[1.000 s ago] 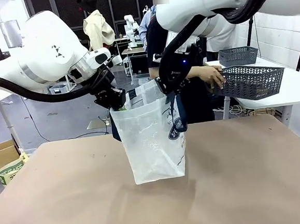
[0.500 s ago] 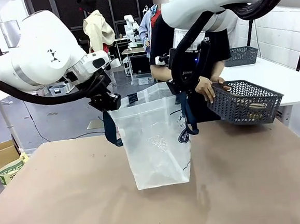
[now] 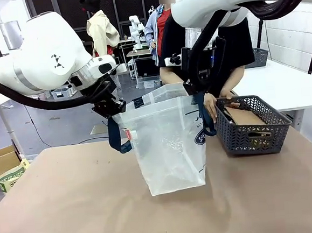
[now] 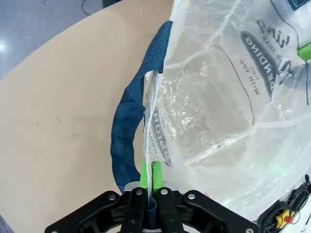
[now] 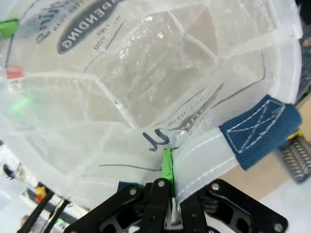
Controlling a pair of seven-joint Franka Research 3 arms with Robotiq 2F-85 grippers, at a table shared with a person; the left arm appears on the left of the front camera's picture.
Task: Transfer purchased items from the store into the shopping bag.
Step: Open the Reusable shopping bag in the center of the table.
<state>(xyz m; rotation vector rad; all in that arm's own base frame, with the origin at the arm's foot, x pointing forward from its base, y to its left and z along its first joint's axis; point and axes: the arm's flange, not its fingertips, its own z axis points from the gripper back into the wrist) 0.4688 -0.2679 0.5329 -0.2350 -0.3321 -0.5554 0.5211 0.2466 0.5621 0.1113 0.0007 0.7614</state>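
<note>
Between the two claws hangs the shopping bag (image 3: pixel 169 148), its bottom on the desk (image 3: pixel 71 209). The left claw (image 3: pixel 114 110) and right claw (image 3: pixel 198 90) each pinch its rim tight, likely to spread the mouth. Just beyond the right claw, a person's hand (image 3: pixel 211 105) holds a grey basket (image 3: pixel 253 133).

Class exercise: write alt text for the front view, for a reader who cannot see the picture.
Two white robot arms hold a translucent shopping bag open and upright over a brown table, the left gripper and right gripper each pinching its rim. Just beyond it, a person's hand grips a dark grey mesh basket.
</note>
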